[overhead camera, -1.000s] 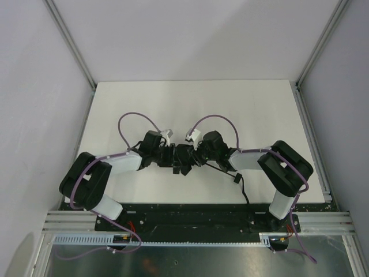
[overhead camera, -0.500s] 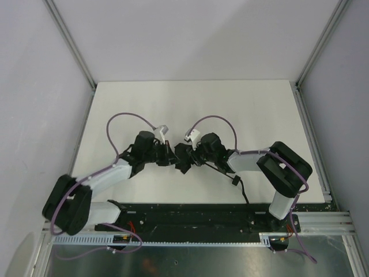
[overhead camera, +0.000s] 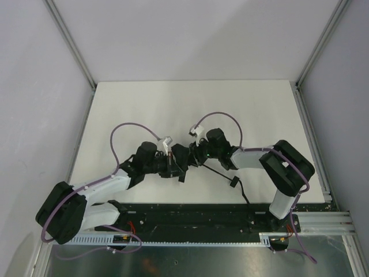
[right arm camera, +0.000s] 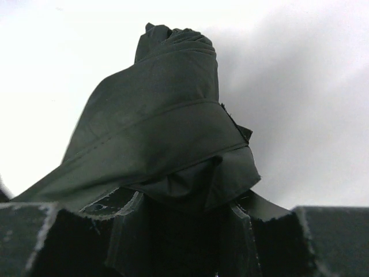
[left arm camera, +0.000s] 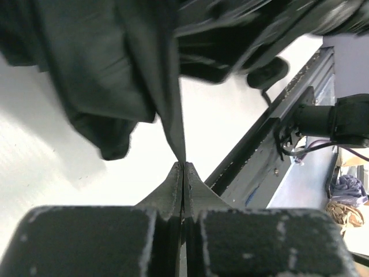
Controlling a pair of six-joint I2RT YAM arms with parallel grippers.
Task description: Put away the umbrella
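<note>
Top view: umbrella (overhead camera: 182,156) is a small black bunch, hard to split from the dark arms either side of it. Shaft, ribs and handle not readable. It sits over the table (overhead camera: 230,104), mid-width, nearer the table's near edge than its far edge. Left gripper (overhead camera: 172,168) meets the bunch from the table's left side, right gripper (overhead camera: 195,156) from the table's right. Fingers too small to judge here. Thin black cord (overhead camera: 233,181) trails toward the table's near edge, source unclear. Far half of table is bare white, lots of room.

Left wrist cam: left gripper (left arm camera: 183,171) fingers pressed tight together, nipping a thin fold of umbrella (left arm camera: 104,69) fabric at the very tips. Rest of fabric bunches beyond the tips, cut off by frame top. White table (left arm camera: 52,167) beneath. Rail (left arm camera: 271,150) at the table's near edge runs close by. Upper right is dark blur, can't ID.

Right wrist cam: umbrella (right arm camera: 167,127) fills frame centre as a wrapped fabric lump, its lower end buried betw the fingers. Right gripper (right arm camera: 181,222) is part-way apart and clamped on the lump, one finger each side, touching fabric. Bkgd washed out.
</note>
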